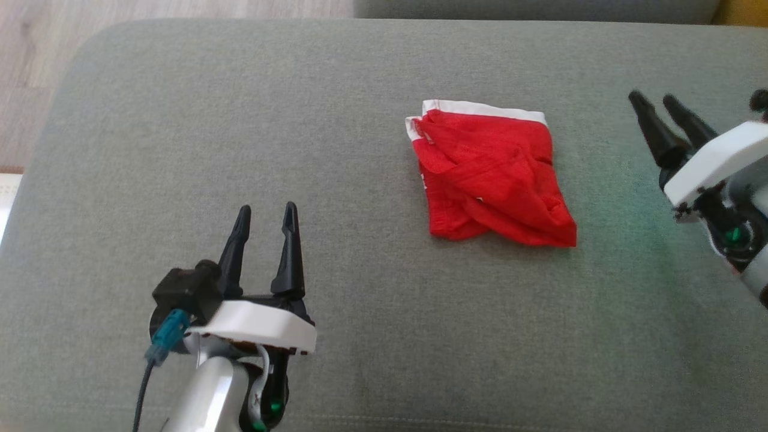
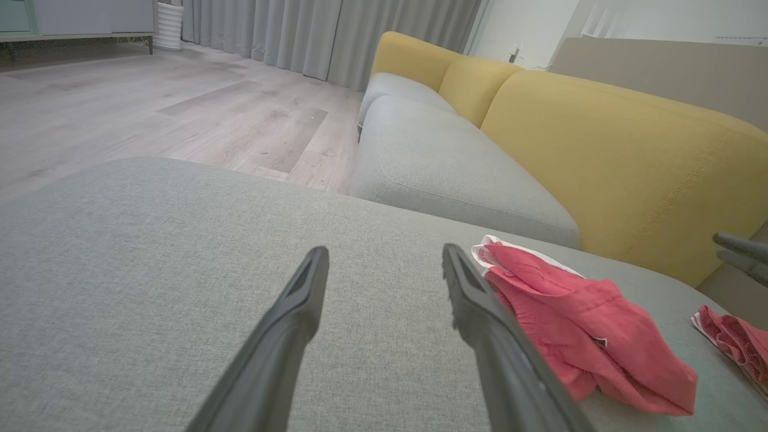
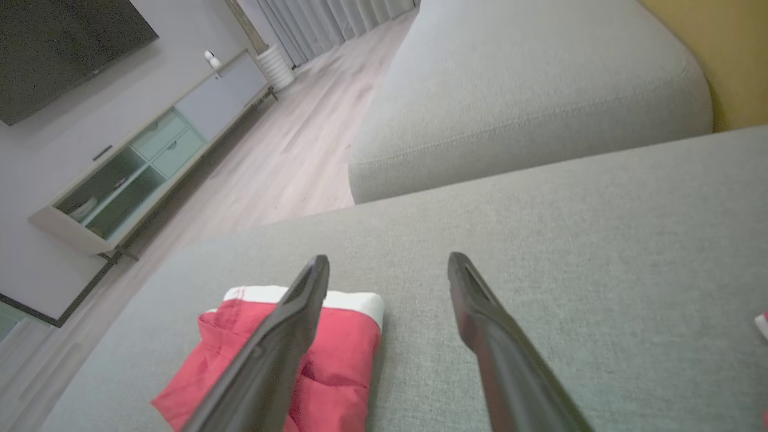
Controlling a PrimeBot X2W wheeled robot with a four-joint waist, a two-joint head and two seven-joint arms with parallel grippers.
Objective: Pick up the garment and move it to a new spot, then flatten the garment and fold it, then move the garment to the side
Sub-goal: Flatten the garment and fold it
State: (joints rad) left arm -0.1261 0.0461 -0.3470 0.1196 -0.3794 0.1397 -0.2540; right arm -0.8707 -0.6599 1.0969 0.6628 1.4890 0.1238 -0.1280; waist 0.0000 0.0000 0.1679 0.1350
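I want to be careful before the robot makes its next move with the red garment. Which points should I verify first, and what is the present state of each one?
1. Fingers of the left gripper apart, nothing between them: ok.
2. Fingers of the right gripper apart, not touching the garment: ok.
3. The garment lies wholly on the grey cushion, away from its edges: ok.
4. The garment is flat and neatly folded: not ok, its layers are bunched and creased.
5. The second red cloth is out of the arms' path: cannot tell.
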